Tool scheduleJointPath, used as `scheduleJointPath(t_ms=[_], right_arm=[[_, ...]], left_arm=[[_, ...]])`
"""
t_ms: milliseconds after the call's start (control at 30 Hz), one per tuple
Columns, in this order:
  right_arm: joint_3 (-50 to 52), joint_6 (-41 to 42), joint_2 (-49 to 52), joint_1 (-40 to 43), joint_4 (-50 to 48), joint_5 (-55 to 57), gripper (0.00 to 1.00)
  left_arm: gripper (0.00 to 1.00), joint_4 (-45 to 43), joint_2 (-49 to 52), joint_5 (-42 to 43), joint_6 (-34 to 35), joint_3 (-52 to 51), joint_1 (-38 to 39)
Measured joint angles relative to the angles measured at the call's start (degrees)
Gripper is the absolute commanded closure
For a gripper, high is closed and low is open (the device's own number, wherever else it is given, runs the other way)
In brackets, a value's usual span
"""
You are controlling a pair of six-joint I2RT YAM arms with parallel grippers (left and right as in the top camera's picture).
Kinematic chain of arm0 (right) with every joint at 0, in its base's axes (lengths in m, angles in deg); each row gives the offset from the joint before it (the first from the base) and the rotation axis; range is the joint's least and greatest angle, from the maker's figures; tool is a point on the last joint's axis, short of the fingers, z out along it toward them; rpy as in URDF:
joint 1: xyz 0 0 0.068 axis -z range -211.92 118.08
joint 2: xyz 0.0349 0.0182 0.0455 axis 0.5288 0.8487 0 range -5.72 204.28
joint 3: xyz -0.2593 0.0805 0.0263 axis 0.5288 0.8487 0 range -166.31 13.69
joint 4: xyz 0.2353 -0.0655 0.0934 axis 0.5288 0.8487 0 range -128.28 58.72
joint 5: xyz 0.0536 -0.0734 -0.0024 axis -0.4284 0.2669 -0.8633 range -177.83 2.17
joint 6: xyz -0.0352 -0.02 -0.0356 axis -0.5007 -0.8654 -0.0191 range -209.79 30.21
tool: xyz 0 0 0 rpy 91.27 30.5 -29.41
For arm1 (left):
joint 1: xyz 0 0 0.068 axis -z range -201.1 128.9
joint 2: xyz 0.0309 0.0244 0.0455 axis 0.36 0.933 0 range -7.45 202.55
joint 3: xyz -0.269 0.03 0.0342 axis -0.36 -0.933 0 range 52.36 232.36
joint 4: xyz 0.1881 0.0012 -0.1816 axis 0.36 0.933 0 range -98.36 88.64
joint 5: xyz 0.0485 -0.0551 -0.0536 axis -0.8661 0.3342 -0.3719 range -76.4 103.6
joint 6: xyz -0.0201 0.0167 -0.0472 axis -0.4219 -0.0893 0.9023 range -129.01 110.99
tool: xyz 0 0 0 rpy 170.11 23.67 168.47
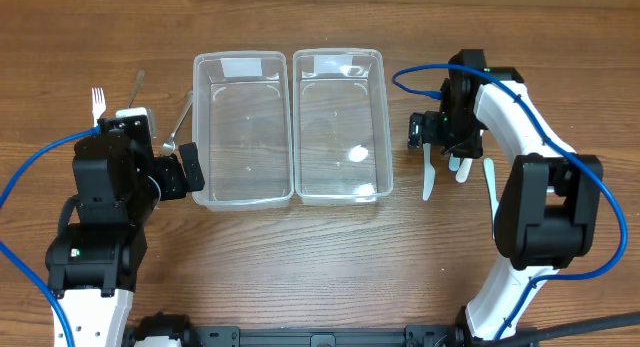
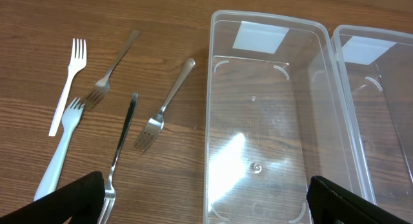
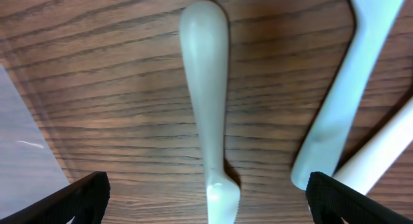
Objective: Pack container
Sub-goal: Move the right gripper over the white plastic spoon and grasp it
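Two clear empty containers stand side by side, the left one [image 1: 242,127] [image 2: 277,114] and the right one [image 1: 340,125] [image 2: 377,101]. Several forks lie to their left: white plastic forks [image 1: 98,102] [image 2: 68,85] and metal forks [image 1: 180,122] [image 2: 164,108]. White plastic knives [image 1: 428,172] lie to the right of the containers. My left gripper [image 1: 188,169] [image 2: 206,208] is open and empty by the left container's near corner. My right gripper [image 1: 438,139] [image 3: 213,204] is open and low over one white knife [image 3: 208,101], which lies between its fingers.
Two more white plastic handles [image 3: 342,101] lie close to the right of that knife. The right container's edge [image 3: 19,140] shows at the left of the right wrist view. A dark-handled metal fork [image 2: 122,140] lies near my left finger.
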Motion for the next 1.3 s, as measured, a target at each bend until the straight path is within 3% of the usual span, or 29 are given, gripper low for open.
scheduleJointPath(t_ms=[900, 1133, 1267, 1300], right_arm=[[3.1, 0.2, 2.9, -1.8, -4.2, 3.0, 0.05], [4.7, 0.3, 2.2, -2.0, -5.7, 4.9, 0.33], [4.9, 0.2, 2.2, -2.0, -5.8, 5.5, 0.64], [4.9, 0.5, 2.2, -1.9, -5.7, 5.6, 0.67]], left_arm=[[0.0, 0.0, 0.0, 0.0, 0.0, 0.0, 0.0], [0.0, 0.0, 0.0, 0.0, 0.0, 0.0, 0.0], [0.0, 0.0, 0.0, 0.0, 0.0, 0.0, 0.0], [0.0, 0.0, 0.0, 0.0, 0.0, 0.0, 0.0]])
